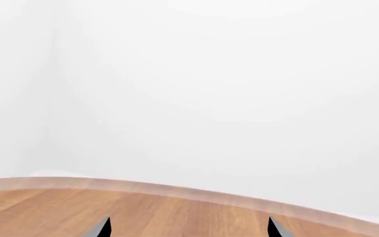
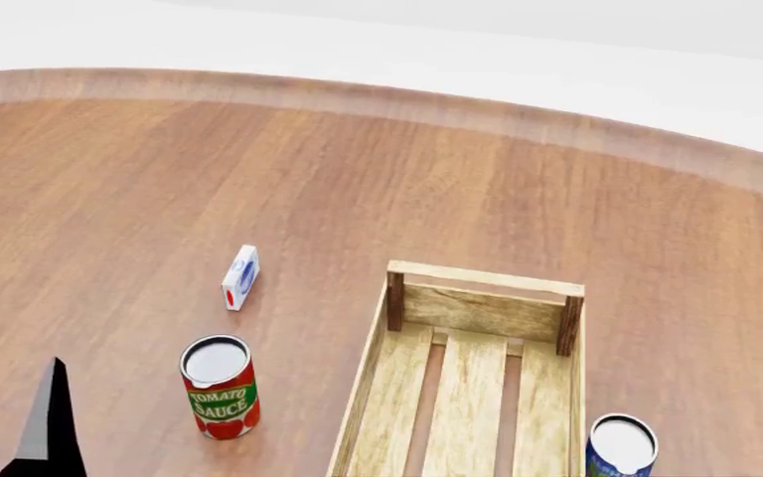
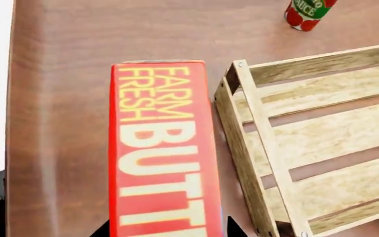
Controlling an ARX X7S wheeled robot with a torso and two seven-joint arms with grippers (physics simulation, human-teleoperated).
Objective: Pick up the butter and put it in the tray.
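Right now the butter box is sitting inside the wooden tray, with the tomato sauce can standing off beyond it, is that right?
Not quite. The butter is outside the tray, alongside its short wall, as the right wrist view shows. The tomato sauce can does stand off beyond it.

The butter [image 3: 162,148] runs off the right wrist view's edge, lettering cut short. The tray [image 2: 468,378] is cropped too; the right hand's fingers barely show.

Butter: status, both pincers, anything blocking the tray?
Left pincer open, empty, over bare table. Right pincer out of frame; butter fills its wrist view beside the tray, grip unconfirmed. Tray interior clear; tomato sauce can stands apart.
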